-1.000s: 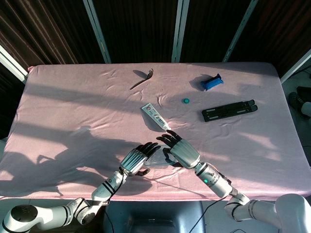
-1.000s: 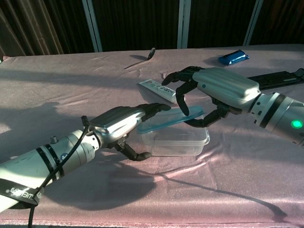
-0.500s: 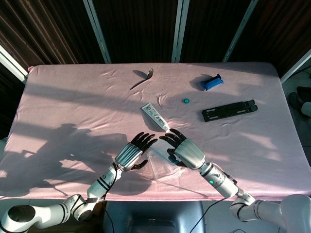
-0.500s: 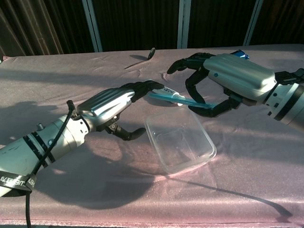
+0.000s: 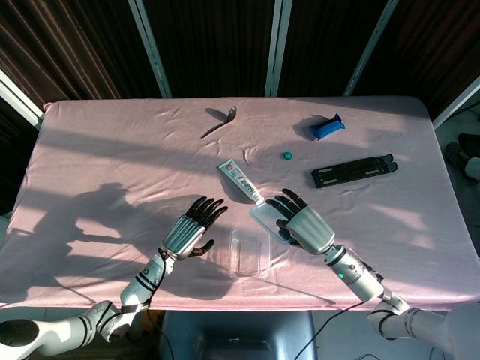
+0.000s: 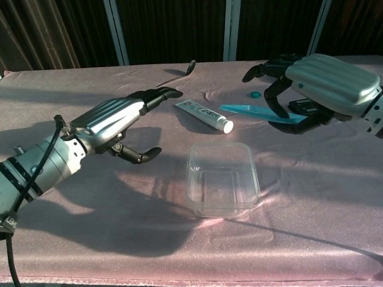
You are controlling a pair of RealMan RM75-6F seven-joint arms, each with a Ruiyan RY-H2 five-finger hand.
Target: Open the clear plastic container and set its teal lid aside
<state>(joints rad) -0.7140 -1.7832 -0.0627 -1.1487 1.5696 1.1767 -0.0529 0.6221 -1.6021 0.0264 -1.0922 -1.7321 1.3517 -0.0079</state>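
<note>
The clear plastic container (image 5: 250,253) (image 6: 222,179) stands open and empty on the pink cloth near the front edge. My right hand (image 5: 303,225) (image 6: 320,86) holds the teal lid (image 6: 258,113) (image 5: 267,219) pinched between thumb and fingers, lifted above the table to the right of the container. My left hand (image 5: 189,229) (image 6: 116,122) hovers to the left of the container with fingers spread and nothing in it, clear of the container.
A white tube (image 5: 240,180) (image 6: 204,114) lies just behind the container. Farther back are a spoon (image 5: 220,121), a small teal cap (image 5: 287,156), a blue packet (image 5: 327,127) and a black flat stand (image 5: 352,171).
My right hand carried the lid up and to the right, off the container. My left hand let go and drew back to the left. The container now lies flat and uncovered.
</note>
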